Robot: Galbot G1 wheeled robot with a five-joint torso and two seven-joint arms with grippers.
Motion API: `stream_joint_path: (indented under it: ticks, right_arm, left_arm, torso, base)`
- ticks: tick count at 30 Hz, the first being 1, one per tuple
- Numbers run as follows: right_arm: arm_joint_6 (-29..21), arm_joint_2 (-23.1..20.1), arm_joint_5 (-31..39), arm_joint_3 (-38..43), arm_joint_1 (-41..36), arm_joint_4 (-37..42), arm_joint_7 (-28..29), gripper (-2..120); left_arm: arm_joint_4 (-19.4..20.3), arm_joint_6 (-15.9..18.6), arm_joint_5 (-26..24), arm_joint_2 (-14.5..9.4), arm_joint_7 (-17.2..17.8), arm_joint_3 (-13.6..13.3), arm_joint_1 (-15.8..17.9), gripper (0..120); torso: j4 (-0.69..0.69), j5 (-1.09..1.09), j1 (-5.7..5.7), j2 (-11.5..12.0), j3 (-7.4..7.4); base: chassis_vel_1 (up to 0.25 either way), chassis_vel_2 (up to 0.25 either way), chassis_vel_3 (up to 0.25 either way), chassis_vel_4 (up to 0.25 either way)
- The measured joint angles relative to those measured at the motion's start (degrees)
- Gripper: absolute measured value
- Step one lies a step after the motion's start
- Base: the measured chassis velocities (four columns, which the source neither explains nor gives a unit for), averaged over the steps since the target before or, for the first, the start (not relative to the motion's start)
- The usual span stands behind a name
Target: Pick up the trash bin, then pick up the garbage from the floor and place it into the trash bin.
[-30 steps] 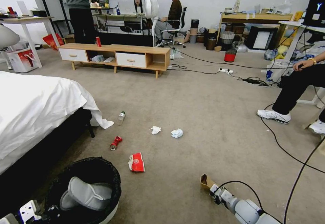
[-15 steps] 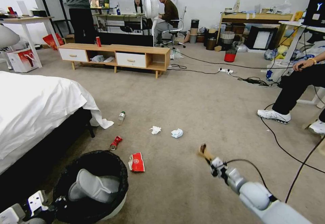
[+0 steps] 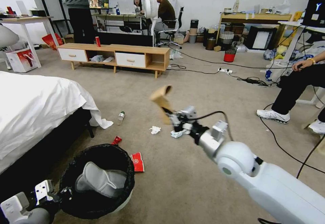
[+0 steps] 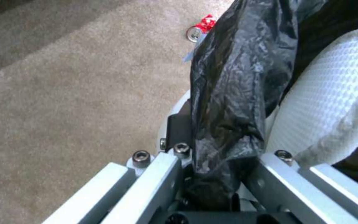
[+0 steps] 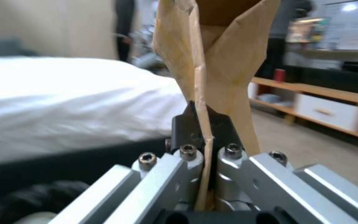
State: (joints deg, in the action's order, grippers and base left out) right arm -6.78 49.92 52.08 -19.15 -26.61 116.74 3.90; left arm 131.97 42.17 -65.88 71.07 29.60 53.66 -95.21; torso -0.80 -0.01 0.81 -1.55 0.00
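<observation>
Trash bin [image 3: 98,180], round with a white rim and a crinkled glossy black liner, sits near left beside the bed [image 3: 34,105], its edge pinched between the left gripper's [image 4: 212,174] jaws; a pale quilted slipper-like thing [image 3: 100,183] lies inside. The right gripper [image 5: 206,146] hangs mid-scene above the carpet [image 3: 203,92], jaws closed tight on a creased tan cardboard tray [image 3: 162,100]. On the floor: a crushed red can [image 3: 116,140] half hidden behind the bin, a red-white packet [image 3: 137,162] with unreadable print, two crumpled white tissues [image 3: 155,129], and a clear bottle [image 3: 121,117].
</observation>
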Motion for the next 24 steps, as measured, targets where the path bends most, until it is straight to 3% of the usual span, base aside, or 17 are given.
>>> stream_joint_path:
  ticks: [9,24]
  right_arm:
    - [1.69,6.59,7.15,-12.52,13.64,-2.35,0.58,0]
    - [-3.7,16.06,13.98,-26.34,22.26,-4.75,3.85,0]
  left_arm:
    - [0.08,0.0,-0.4,-0.78,-0.1,0.0,0.19,1]
    - [-0.11,-0.02,-0.53,-1.0,-0.15,0.01,1.09,1]
  torso:
    - [0.01,-0.01,0.0,0.0,0.0]
    - [0.01,0.0,0.0,0.0,0.0]
  base:
    - [0.0,0.0,0.0,0.0]
    - [0.0,0.0,0.0,0.0]
